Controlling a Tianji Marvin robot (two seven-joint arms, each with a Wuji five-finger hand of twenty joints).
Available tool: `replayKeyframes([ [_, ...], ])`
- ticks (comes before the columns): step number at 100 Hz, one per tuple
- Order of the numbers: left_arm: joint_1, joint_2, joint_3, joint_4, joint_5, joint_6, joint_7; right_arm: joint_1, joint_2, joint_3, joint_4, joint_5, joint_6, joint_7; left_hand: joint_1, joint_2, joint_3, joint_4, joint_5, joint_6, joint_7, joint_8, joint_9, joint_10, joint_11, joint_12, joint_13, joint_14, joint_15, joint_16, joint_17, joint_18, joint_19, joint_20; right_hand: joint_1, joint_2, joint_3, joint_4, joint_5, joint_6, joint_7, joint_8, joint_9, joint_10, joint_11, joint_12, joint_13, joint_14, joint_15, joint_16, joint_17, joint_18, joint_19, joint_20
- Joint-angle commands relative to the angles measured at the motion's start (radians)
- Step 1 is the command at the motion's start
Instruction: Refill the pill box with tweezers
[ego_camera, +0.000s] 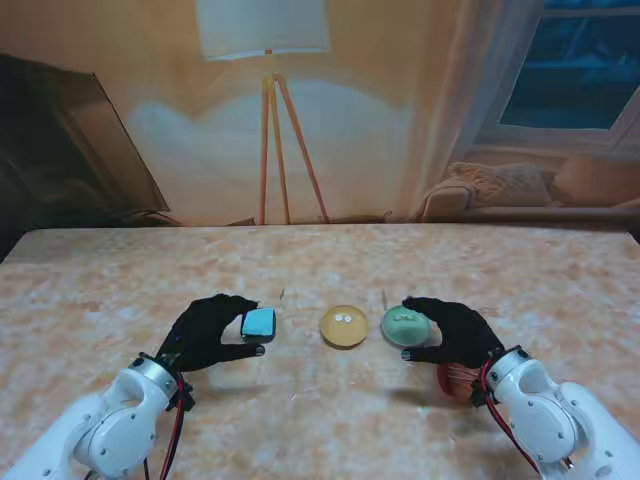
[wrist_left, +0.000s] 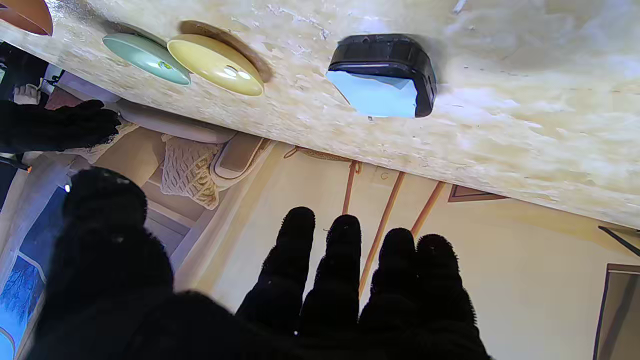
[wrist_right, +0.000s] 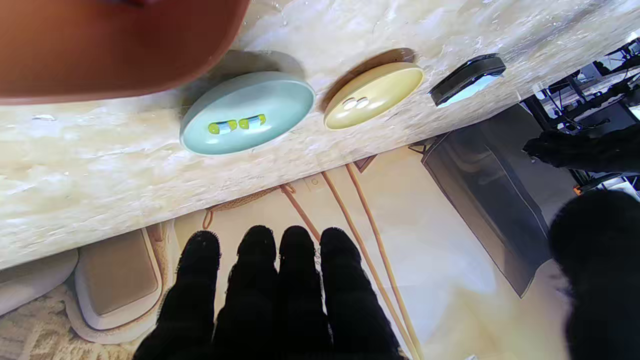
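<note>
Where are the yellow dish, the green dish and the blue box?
yellow dish (ego_camera: 344, 326): stand view, its middle, by two white pills.
green dish (wrist_right: 247, 112): right wrist view, its inside, above the yellow-tipped capsules.
blue box (wrist_left: 382, 95): left wrist view, its blue face.

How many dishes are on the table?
3. The yellow dish sits in the middle, holding two white pills. The green dish is just to its right, by the right hand. The red-brown dish lies nearer to me, mostly hidden under that hand.

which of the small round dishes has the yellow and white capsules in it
The pale green round dish, the one in front of the right hand. It holds two yellow-and-white capsules; the yellow round dish beside it holds two white round tablets instead.
</note>
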Motion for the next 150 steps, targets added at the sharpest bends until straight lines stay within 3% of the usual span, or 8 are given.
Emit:
replayKeyframes([
  [1,-0.001,-0.002,0.004,0.001,-0.001,-0.001,-0.017,-0.009,-0.004,-0.001,-0.002,-0.004,0.002,0.014,0.007,-0.011,0.005,0.014,0.016,-0.001,-0.02,-0.002,0.012,-0.014,-0.003,-0.006,0.002,-0.019,-0.018,-0.005,-0.013,-0.047,-0.012,-0.012,0.004,0.026,-0.018,-0.024,0.009,-0.005,-0.001,0.008,0.017,0.01,0.007,-0.043,0.009,-0.009,-0.01,-0.014,0.003,0.001,0.007,-0.017],
  [56,0.0,0.001,0.001,-0.002,0.013,0.006,-0.028,-0.005,-0.007,-0.006,0.004,0.007,0.009,0.004,0.017,-0.02,0.007,0.014,0.025,-0.009,-0.012,0.003,0.016,-0.017,-0.004,-0.006,0.005,-0.021,-0.022,-0.008,-0.016,-0.041,-0.017,-0.014,0.014,0.03,-0.027,-0.021,0.017,-0.012,0.007,0.009,0.027,0.006,0.006,-0.041,0.02,-0.01,-0.01,-0.014,0.003,0.006,0.021,-0.03],
  [90,-0.026,0.008,0.014,0.018,0.075,0.033,-0.039,-0.002,-0.007,-0.015,0.012,0.021,0.003,0.007,0.05,-0.076,0.012,0.011,-0.01,0.01,-0.029,-0.004,-0.031,0.013,-0.021,-0.012,-0.036,0.027,-0.034,-0.012,-0.021,0.011,-0.032,-0.022,0.013,0.03,-0.028,-0.021,0.013,-0.013,0.007,0.009,0.028,0.005,0.006,-0.041,0.02,-0.012,-0.011,-0.014,0.002,0.007,0.024,-0.038],
  [120,-0.106,0.033,0.071,0.077,0.202,0.067,-0.12,-0.004,-0.008,-0.02,0.02,0.028,-0.003,0.002,0.034,-0.067,0.009,0.007,-0.122,0.093,-0.109,-0.046,-0.12,0.051,-0.032,-0.019,-0.106,0.065,-0.029,-0.009,-0.034,0.041,-0.047,-0.028,0.016,0.027,-0.028,-0.021,0.009,-0.011,0.003,0.006,0.028,0.005,0.005,-0.041,0.019,-0.012,-0.011,-0.013,0.001,0.009,0.024,-0.043],
  [150,-0.235,0.039,0.181,0.214,0.205,0.096,-0.122,-0.005,-0.006,-0.021,0.019,0.038,0.004,0.018,0.027,-0.07,0.008,0.006,-0.143,0.134,-0.133,-0.066,-0.147,0.066,-0.019,-0.021,-0.13,0.071,-0.009,0.0,-0.041,0.031,-0.042,-0.025,0.021,0.026,-0.028,-0.021,0.011,-0.008,0.001,0.003,0.03,0.005,0.005,-0.04,0.018,-0.01,-0.01,-0.013,0.001,0.01,0.023,-0.046],
])
